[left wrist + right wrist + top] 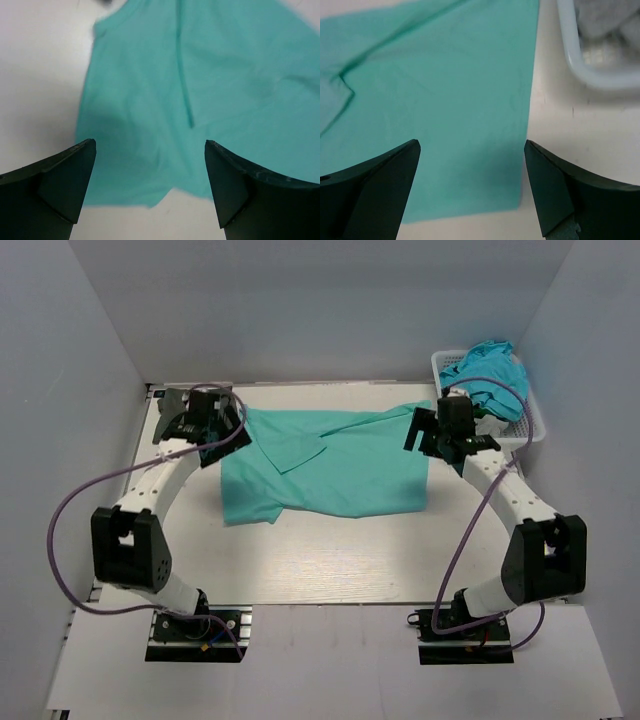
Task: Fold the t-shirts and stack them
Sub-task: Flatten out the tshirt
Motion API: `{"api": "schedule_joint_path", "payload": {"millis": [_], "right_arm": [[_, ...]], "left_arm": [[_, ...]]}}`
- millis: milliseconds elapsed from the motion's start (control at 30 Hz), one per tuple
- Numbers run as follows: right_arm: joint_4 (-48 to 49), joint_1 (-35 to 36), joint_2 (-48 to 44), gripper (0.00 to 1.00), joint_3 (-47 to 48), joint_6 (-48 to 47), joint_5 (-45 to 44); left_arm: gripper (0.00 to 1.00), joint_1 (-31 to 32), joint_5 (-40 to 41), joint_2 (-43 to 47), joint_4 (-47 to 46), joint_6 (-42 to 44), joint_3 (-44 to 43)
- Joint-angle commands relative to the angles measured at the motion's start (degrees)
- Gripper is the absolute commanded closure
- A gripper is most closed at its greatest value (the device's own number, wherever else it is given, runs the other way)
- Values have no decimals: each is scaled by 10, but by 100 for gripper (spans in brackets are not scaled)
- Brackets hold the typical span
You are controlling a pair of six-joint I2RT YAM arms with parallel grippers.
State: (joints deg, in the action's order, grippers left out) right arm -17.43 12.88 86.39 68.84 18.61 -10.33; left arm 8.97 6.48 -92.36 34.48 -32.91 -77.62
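A teal-green t-shirt (330, 465) lies spread on the table, with one flap folded over near its middle. It also shows in the left wrist view (225, 75) and the right wrist view (445, 90). My left gripper (222, 425) hangs open and empty over the shirt's far left corner, its jaws wide apart (150, 145). My right gripper (432, 435) hangs open and empty over the shirt's right edge (471, 144). A dark olive-grey shirt is partly in view at the table's back left corner.
A white basket (535, 430) stands at the back right, just right of my right gripper, with crumpled blue-teal cloth (490, 370) in it; its rim shows in the right wrist view (590, 75). Bare tabletop (330, 560) lies in front of the shirt. Grey walls enclose the table.
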Motion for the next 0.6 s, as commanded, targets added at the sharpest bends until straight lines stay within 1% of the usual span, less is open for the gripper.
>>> {"api": "schedule_joint_path", "payload": {"millis": [0,33,67,100,133,167,200,300,333,400,467,533,567], "right_arm": [[-11,-2,-42,10,-81,22,36],[-11,-2,-60,10,-108,25,55],[-10,-3,-73,10,-133,26,77],[-7,-3,-77,10,-154,27,84],[-1,-3,-86,10,-164,32,97],[1,-1,-89,10,-187,36,99],[4,-2,-90,10,-192,43,115],[-1,-1,-90,10,-208,60,120],[-2,-3,-93,10,-221,50,120],[-3,-5,-94,10,-230,51,118],[-6,-6,-98,10,-243,57,115],[-4,-3,-100,10,-257,63,113],[0,-5,-100,10,-260,64,112]], "left_arm": [[0,-2,-17,69,32,-15,107],[0,-2,-25,84,27,-21,144],[0,-2,-48,109,17,-21,162],[0,-2,-59,119,8,-21,180],[0,-2,-71,126,-11,-29,217],[0,-2,-89,126,-16,-34,231],[0,-2,-95,132,-16,-34,250],[0,-2,-75,132,3,-59,267],[0,-2,-55,140,9,-66,288],[0,-2,-39,147,9,-72,302],[0,-2,-31,154,9,-85,315],[0,-2,-38,154,-18,-85,334],[3,-2,-47,154,-28,-85,339]]}}
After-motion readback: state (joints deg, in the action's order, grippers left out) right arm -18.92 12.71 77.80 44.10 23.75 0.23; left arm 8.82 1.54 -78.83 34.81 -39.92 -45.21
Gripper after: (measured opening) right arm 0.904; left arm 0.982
